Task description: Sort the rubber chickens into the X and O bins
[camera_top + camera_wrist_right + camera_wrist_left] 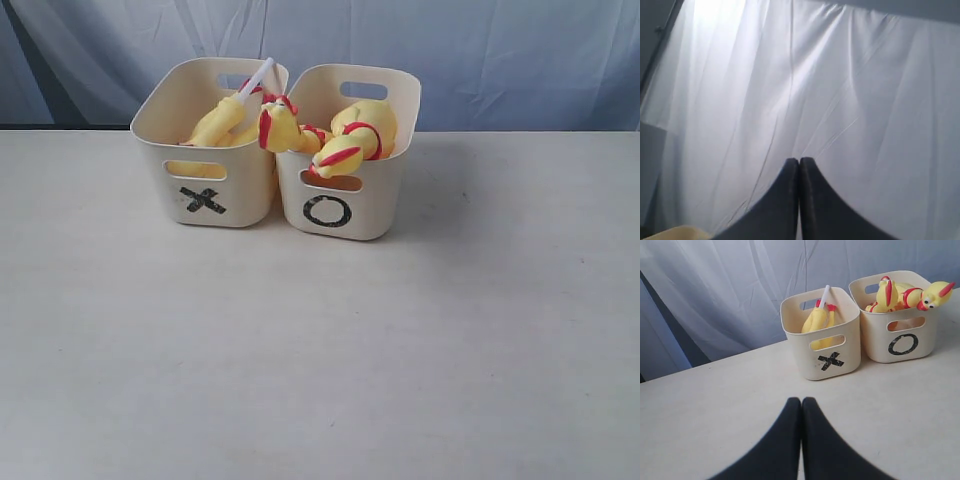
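Two cream bins stand side by side at the back of the table. The X bin (205, 200) (829, 360) holds a yellow rubber chicken with a white tube (225, 118) (818, 320). In the O bin (330, 212) (902, 344) lie large yellow rubber chickens (355, 140) (912, 295) with red rings; one chicken (280, 127) leans across the rim between the bins. My left gripper (801, 401) is shut and empty, above the table well short of the X bin. The right gripper (799, 161) is shut and empty, facing the curtain. Neither gripper shows in the exterior view.
A pale table top (320, 350) stretches in front of the bins. A white curtain (480, 50) (840, 75) hangs behind them.
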Controlling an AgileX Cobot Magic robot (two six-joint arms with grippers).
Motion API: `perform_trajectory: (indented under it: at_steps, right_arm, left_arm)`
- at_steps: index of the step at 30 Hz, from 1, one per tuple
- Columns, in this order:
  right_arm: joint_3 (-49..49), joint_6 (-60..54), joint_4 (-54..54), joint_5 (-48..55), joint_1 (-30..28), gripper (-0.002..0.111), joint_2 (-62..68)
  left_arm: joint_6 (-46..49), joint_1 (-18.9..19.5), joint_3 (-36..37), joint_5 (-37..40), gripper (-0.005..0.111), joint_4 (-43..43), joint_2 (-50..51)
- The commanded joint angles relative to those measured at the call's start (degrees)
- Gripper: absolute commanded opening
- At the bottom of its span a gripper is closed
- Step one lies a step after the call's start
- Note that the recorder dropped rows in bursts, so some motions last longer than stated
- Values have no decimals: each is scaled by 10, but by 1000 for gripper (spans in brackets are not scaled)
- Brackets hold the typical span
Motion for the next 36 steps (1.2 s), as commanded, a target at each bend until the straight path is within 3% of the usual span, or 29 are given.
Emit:
perform_trajectory:
  at_steps: [1,8,14,36]
  right_arm:
    - [-1,0,3,-1,-46,0,-97]
    - [-1,0,15,1,-61,0,-209]
    - [-1,0,28,1,-63,0,-255]
    - [-4,1,28,3,-63,0,-255]
  left_arm:
    - [-2,0,0,-3,1,1,-5]
    - [-2,1,0,-3,1,1,-5]
    - [-2,38,0,-3,1,0,-5]
    - [-2,42,0,-3,1,0,-5]
